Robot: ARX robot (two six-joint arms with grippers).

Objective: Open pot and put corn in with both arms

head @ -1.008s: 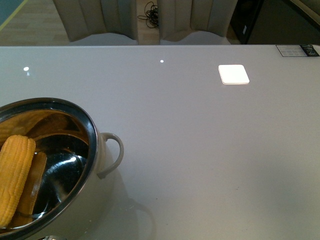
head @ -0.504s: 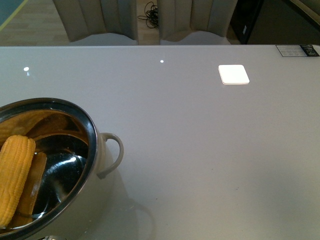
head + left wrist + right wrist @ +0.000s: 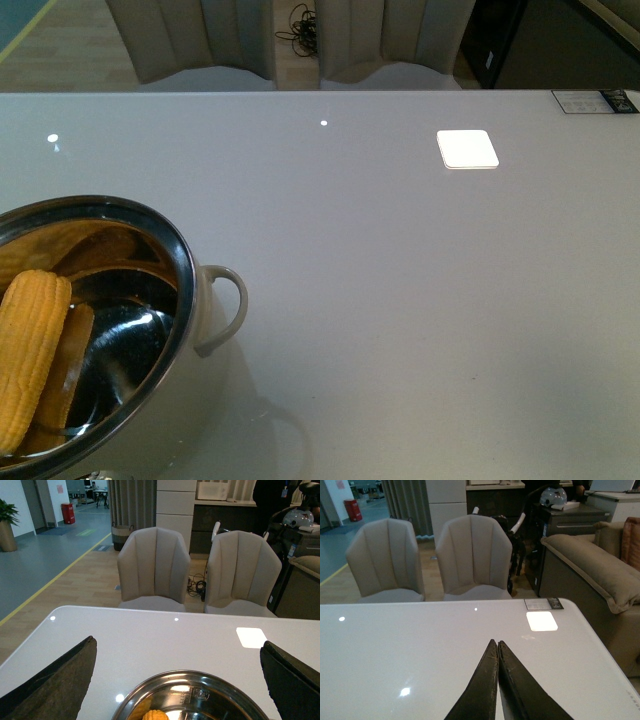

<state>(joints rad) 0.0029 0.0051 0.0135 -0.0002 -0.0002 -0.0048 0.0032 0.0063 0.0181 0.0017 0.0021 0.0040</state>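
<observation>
Left tool [image 3: 175,680] spread wide, right tool [image 3: 498,645] pinched closed and empty, corn [image 3: 30,355] inside lidless pot [image 3: 185,270], label text unreadable

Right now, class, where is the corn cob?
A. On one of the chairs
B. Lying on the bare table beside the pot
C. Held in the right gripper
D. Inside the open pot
D: in the front view the corn lies inside the pot, which has no lid on, against its shiny steel wall.
</observation>
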